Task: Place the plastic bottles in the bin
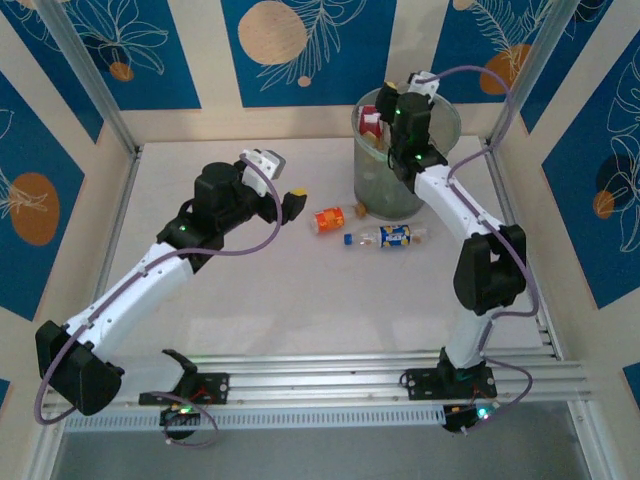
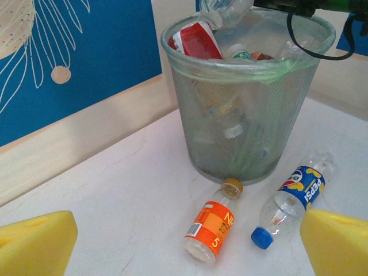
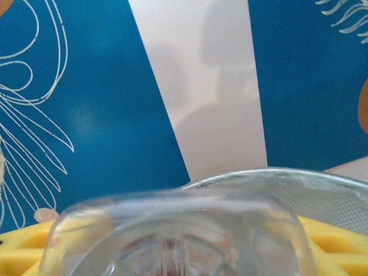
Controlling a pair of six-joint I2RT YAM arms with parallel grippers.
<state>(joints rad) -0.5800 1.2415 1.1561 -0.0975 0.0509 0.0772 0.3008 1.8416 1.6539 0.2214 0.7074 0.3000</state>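
Top view: the smooth white counter (image 1: 250, 300) carries the bin (image 1: 425, 195), a round, translucent grey-green tub at the back, just right of centre. The right jaws hang over its mouth, pinching a clear bottle (image 1: 372, 122). Just in front of the bin, the orange bottle (image 1: 329, 219) and the blue bottle (image 1: 395, 236) lie on their sides, near each other but apart. The left jaws hover just left of the orange bottle, clear of it.

Left wrist view: the left jaws are spread wide, with nothing between their yellow foam pads (image 2: 34, 244). The bin's wall (image 2: 253, 126) has a fine mesh texture under a pale green rim, and several bottles lie heaped inside. The orange bottle (image 2: 211, 227) is clear plastic with a tan cap pointing at the bin's base. The blue bottle (image 2: 296, 198) has a blue cap that points away from the bin. The red can (image 2: 198, 40) leans tilted at the rim.

Right wrist view: the right jaws' yellow pads (image 3: 339, 241) press on a clear, rounded bottle end (image 3: 172, 224) with red showing through it. The bin's meshed rim (image 3: 322, 190) curves behind.
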